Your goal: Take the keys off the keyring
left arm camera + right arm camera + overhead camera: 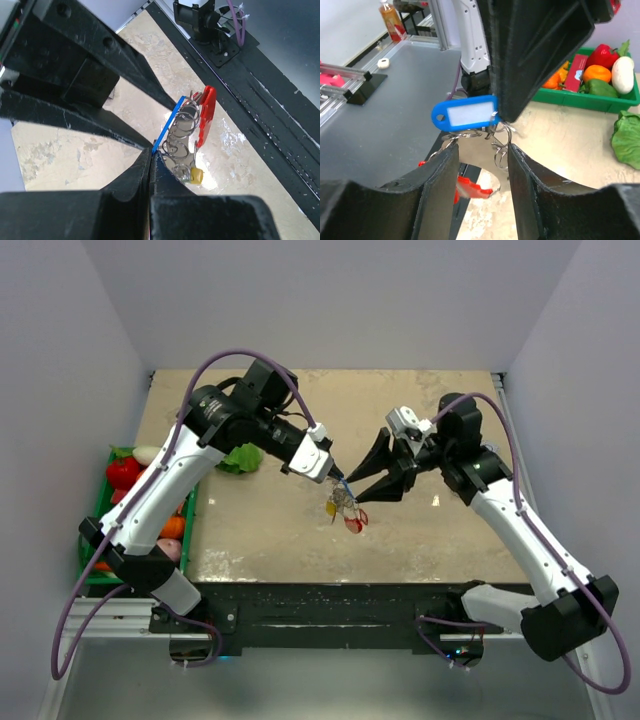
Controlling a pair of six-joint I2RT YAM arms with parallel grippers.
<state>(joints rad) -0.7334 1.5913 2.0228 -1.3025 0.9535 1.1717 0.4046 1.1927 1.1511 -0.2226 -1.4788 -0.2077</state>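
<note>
Pinching the blue tag [465, 113], the left fingers [540, 50] dangle the keys [345, 510], partly hidden, between parted right fingers [435, 185].

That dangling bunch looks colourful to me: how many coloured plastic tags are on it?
4: a blue tag pinched in the left gripper, two red tags hanging beside the metal rings, and a small yellow tag by those rings. Others may be hidden.
</note>
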